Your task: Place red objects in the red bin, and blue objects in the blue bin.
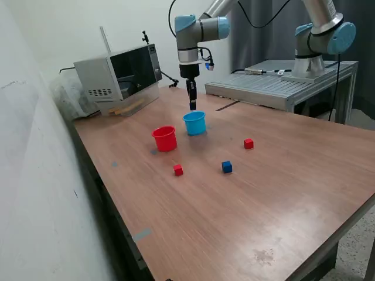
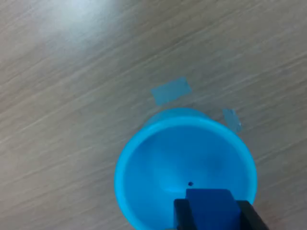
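The light-blue cup (image 1: 194,123) stands on the wooden table beside the red cup (image 1: 164,138). My gripper (image 1: 192,106) hangs straight above the blue cup, just over its rim. In the wrist view my gripper (image 2: 212,211) is shut on a dark-blue cube (image 2: 211,205), held over the open blue cup (image 2: 158,163). A second dark-blue cube (image 1: 227,167) lies on the table in front of the cups. One red cube (image 1: 178,170) lies in front of the red cup, another red cube (image 1: 248,143) lies toward the exterior view's right.
A microwave (image 1: 120,76) stands at the back on the exterior view's left. A grey metal platform (image 1: 275,85) with a second arm's base (image 1: 316,52) is at the back right. Bits of blue tape (image 2: 171,90) are stuck on the table by the cup.
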